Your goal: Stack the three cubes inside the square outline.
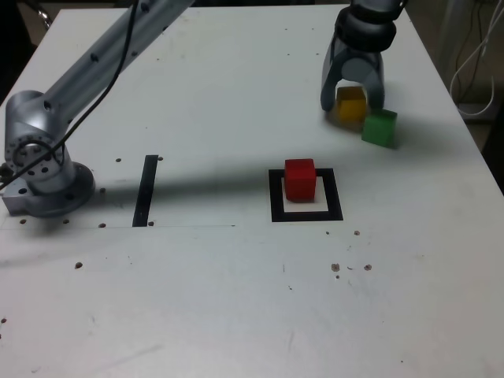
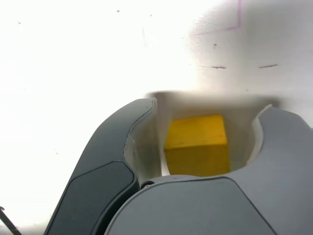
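Fingers (image 2: 112, 161) of the grey gripper (image 1: 352, 104) stand on either side of the small matte yellow cube (image 1: 350, 103), straddling it near the far right part of the white bench (image 1: 236, 299) as the exterior view shows it. Whether they already press on the cube cannot be told: in the wrist view one finger lies against or just beside the cube's side, while a pale gap shows between the cube and the other finger. The yellow cube (image 2: 198, 144) sits on the bench surface. Just beside it, toward the exterior view's right edge, rests the small matte green cube (image 1: 379, 127), near the gripper's outer finger. The small matte red cube (image 1: 299, 179) sits inside the thick black square outline (image 1: 307, 214), against its far side, around the middle of the bench. A straight black strip (image 1: 146, 190) lies well apart, toward the exterior view's left, near the arm's round grey base (image 1: 41, 169).
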`<state>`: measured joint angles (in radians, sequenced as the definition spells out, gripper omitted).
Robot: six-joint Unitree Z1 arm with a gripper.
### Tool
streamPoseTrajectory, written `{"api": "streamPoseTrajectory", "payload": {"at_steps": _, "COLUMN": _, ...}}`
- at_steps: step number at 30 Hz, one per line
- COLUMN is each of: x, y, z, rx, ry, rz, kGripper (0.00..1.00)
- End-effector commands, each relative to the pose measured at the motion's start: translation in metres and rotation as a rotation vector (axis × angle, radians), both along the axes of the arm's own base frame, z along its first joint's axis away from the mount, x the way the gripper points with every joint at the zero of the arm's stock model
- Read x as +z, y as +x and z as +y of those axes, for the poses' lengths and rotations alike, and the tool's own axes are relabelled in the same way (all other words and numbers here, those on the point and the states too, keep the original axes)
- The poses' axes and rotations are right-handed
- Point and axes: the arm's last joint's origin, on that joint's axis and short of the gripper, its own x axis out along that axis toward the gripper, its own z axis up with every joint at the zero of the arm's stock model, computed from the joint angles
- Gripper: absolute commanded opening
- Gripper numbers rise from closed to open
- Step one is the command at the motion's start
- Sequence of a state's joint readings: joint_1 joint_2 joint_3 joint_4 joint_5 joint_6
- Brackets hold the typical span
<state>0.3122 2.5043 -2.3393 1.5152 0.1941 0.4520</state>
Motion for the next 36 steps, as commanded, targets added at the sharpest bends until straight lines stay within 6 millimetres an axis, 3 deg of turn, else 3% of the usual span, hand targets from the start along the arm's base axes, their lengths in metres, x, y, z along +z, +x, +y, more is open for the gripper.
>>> {"api": "streamPoseTrajectory", "payload": {"at_steps": 1, "x": 0.002, "y": 0.001, "z": -0.002, "rx": 0.004, "ry": -0.011, "rz": -0.013, "kGripper": 0.35}}
{"api": "streamPoseTrajectory", "payload": {"at_steps": 14, "x": -0.003, "y": -0.001, "z": -0.005, "rx": 0.038, "ry": -0.054, "rz": -0.023, "kGripper": 0.28}}
{"api": "streamPoseTrajectory", "payload": {"at_steps": 18, "x": 0.005, "y": -0.004, "z": -0.004, "rx": 0.041, "ry": -0.023, "rz": -0.025, "kGripper": 0.23}}
{"api": "streamPoseTrajectory", "payload": {"at_steps": 23, "x": 0.029, "y": -0.011, "z": -0.007, "rx": 0.036, "ry": 0.005, "rz": -0.063, "kGripper": 0.12}}
{"api": "streamPoseTrajectory", "payload": {"at_steps": 30, "x": 0.082, "y": -0.040, "z": -0.016, "rx": 0.019, "ry": 0.037, "rz": -0.127, "kGripper": 0.11}}
{"api": "streamPoseTrajectory", "payload": {"at_steps": 33, "x": 0.104, "y": -0.058, "z": -0.028, "rx": 0.006, "ry": 0.029, "rz": -0.160, "kGripper": 0.11}}
{"api": "streamPoseTrajectory", "payload": {"at_steps": 36, "x": 0.113, "y": -0.069, "z": -0.049, "rx": -0.027, "ry": 0.008, "rz": -0.166, "kGripper": 0.11}}
